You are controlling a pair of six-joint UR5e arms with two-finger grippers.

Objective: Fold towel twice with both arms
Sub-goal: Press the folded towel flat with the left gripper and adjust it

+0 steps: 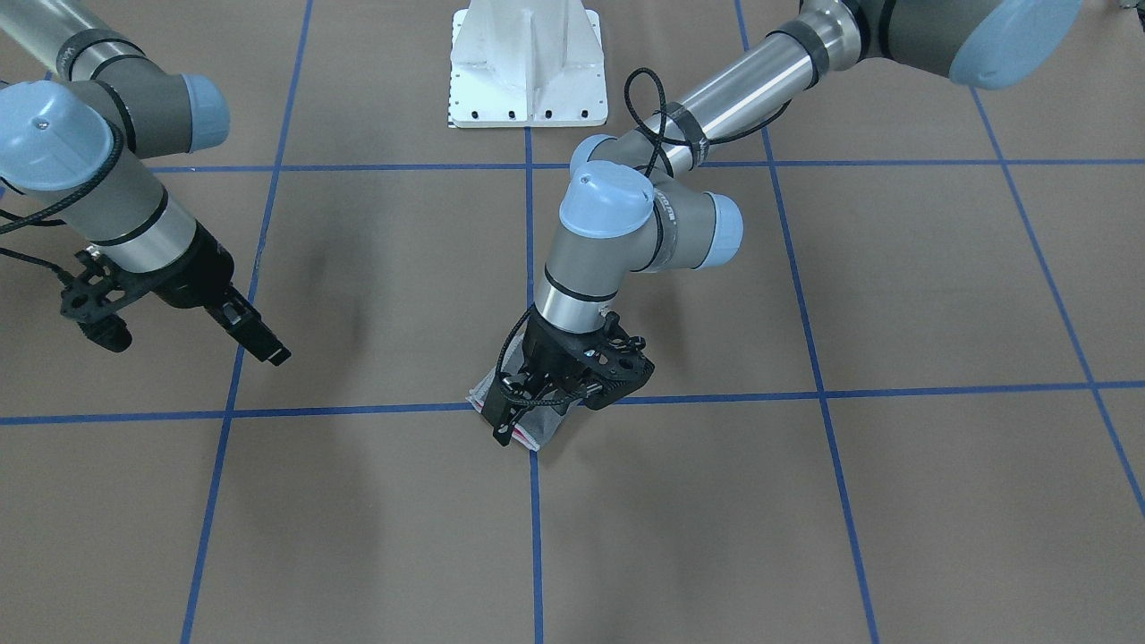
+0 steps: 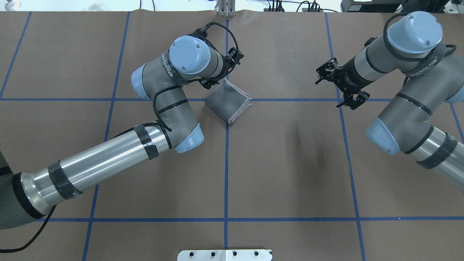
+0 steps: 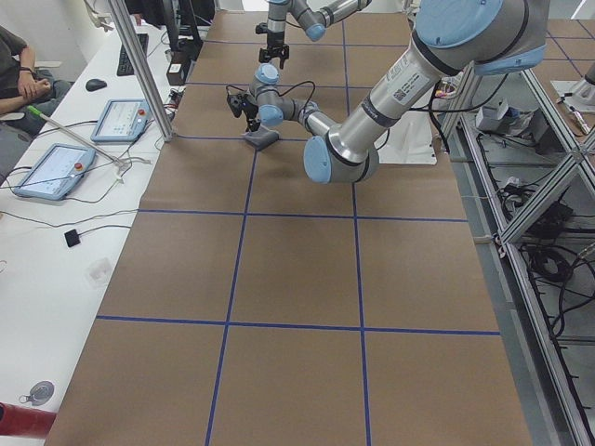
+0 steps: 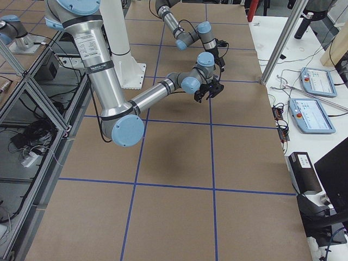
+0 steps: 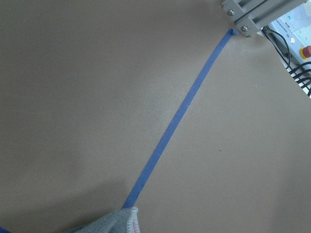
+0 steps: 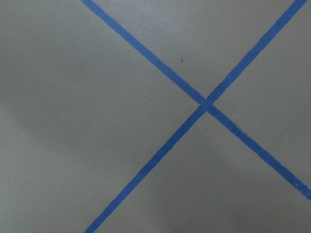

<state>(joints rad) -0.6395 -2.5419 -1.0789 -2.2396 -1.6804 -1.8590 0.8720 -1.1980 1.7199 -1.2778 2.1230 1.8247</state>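
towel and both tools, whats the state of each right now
towel: folded small, grey face out, flat on the table
left tool: above the towel's edge, open
right tool: off the table, away from the towel, holding nothing, open

2 arms [image 2: 108, 159] [image 2: 409, 112], 1 towel [image 2: 228, 99] (folded), 1 pedestal [image 1: 526, 63], 2 tablets [image 3: 51, 170] [image 3: 124, 119].

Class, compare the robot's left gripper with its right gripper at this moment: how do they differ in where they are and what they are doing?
The left gripper is hovering over the folded towel at the table's centre line; the right gripper hangs in the air well off to the side, touching nothing. The left wrist view shows a towel corner; the right wrist view shows only tape lines on brown paper. The right gripper is open and empty; the left's jaws are open too. Both are black two-finger grippers.
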